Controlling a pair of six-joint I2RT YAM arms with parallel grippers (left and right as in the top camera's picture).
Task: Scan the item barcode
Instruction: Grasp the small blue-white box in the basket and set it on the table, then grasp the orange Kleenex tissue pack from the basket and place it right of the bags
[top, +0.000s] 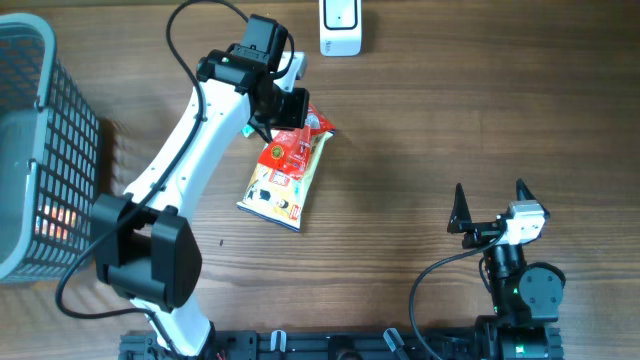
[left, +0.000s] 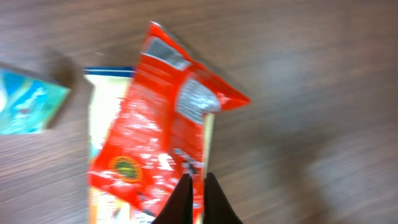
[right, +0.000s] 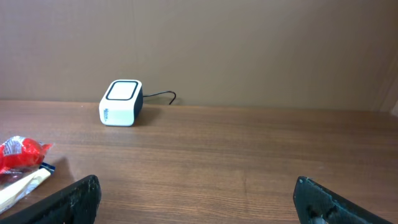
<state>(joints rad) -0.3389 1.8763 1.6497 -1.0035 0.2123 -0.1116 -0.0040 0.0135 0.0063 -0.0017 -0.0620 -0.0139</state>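
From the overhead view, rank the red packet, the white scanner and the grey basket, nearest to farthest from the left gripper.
1. The red packet, below the left gripper, centre of view.
2. The white scanner, at the top of the view.
3. The grey basket, at the far left.

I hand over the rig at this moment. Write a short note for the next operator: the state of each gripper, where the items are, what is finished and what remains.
Left gripper: shut, empty, above the red packet, which overlaps a white and yellow packet in the middle of the table.
Right gripper: open, empty, at the near right, apart from everything.
Scanner: white box at the far edge, with nothing in front of it.
Done: nothing yet.
Left: grip the red packet, carry it to the scanner and show its barcode. It is not off the table yet.
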